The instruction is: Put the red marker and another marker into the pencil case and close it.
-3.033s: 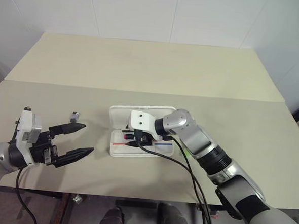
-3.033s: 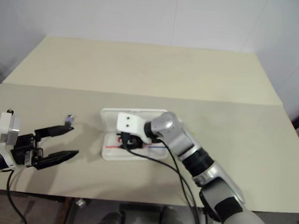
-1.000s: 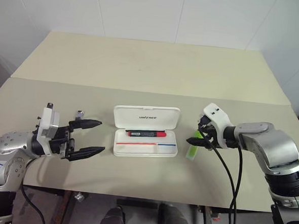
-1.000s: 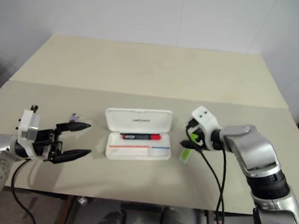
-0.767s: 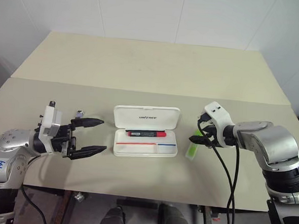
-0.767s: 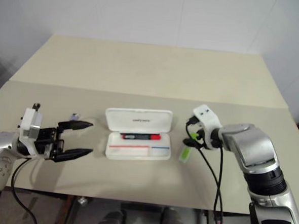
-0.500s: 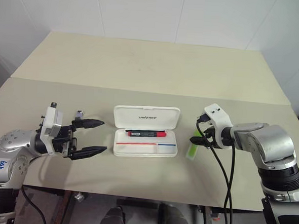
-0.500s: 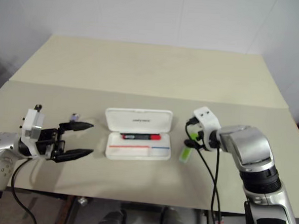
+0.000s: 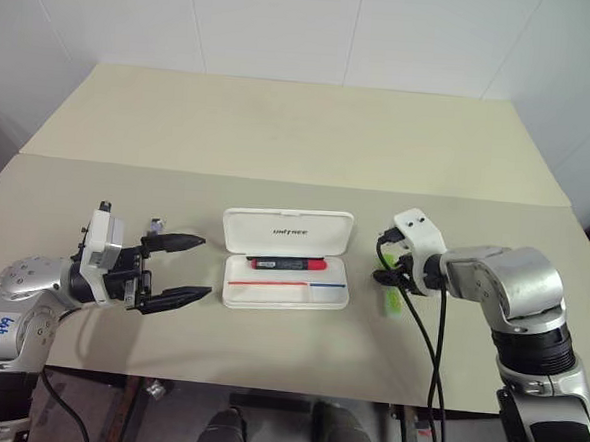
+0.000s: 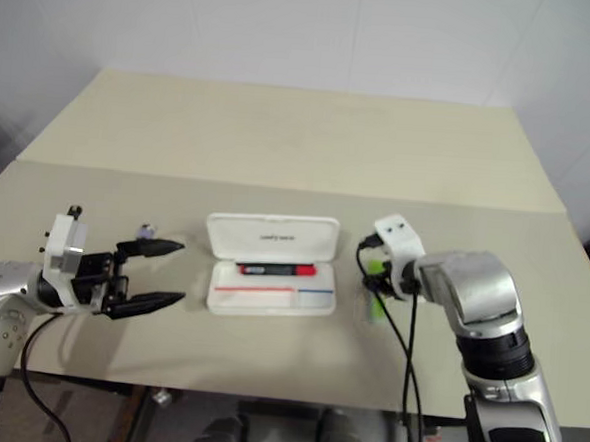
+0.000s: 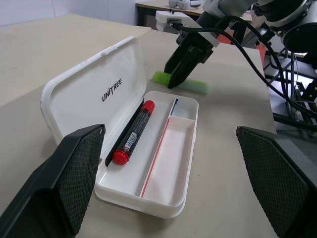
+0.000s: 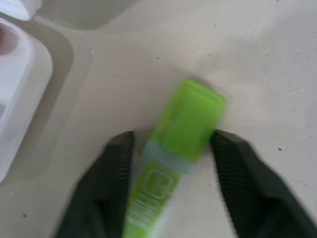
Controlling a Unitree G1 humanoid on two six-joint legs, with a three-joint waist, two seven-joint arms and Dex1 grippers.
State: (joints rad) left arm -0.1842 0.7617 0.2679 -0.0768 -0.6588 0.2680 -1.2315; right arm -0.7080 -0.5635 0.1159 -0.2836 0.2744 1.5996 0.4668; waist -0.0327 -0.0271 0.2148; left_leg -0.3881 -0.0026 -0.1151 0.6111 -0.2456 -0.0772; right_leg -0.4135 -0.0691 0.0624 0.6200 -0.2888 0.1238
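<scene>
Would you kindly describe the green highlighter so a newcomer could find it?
On the beige table, find the open white pencil case. The highlighter lies flat on the table beside its blue-striped end, between the right gripper's fingers: chunky and lime green, unlike the slim red marker.

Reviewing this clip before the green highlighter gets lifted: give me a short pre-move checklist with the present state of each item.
1. Pencil case lid open: ok.
2. Red marker lying inside the case: ok.
3. Front compartment free for the second marker: ok.
4. Right pincer straddling the lime-green highlighter, a finger on each side: ok.
5. Firm grip on the highlighter: not yet; it lies loose on the table and the fingers are still closing.
6. Left pincer open and away from the case: ok.
</scene>
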